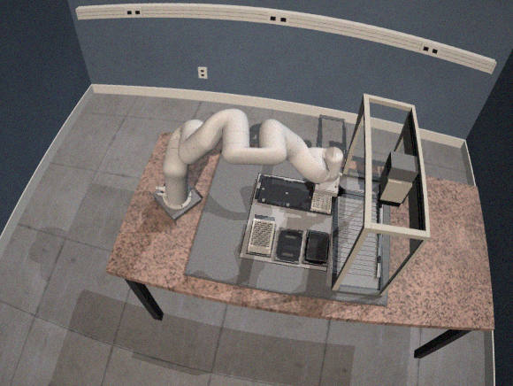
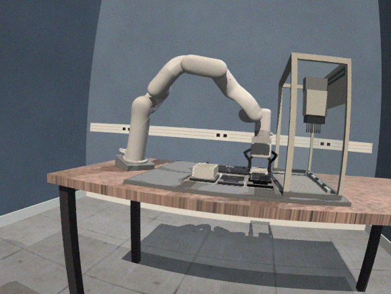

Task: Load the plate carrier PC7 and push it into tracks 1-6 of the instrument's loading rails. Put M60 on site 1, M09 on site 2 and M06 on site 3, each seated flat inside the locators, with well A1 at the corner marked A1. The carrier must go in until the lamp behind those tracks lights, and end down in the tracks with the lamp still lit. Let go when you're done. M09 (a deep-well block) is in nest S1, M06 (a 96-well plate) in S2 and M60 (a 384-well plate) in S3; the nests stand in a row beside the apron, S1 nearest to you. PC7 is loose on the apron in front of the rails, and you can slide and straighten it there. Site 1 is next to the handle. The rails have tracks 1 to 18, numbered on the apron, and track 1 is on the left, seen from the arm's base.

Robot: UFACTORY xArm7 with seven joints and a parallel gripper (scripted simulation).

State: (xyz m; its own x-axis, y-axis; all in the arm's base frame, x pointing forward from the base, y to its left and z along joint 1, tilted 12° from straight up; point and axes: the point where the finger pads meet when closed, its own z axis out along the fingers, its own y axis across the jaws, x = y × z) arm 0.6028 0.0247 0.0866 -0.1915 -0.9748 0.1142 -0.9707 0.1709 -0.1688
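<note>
Claw (image 2: 259, 164) spread wide around the plate (image 1: 321, 202) on the carrier (image 1: 283, 193); a crooked lift-off could drag it off its locators!

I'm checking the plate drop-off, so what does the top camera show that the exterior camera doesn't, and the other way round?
Only the top view shows the dark carrier's full outline, with a light plate at its end by the rails. Only the exterior view shows the open gripper, its fingers standing either side of that plate, and the tips under the instrument head. Both show the white deep-well block in its nest.
</note>
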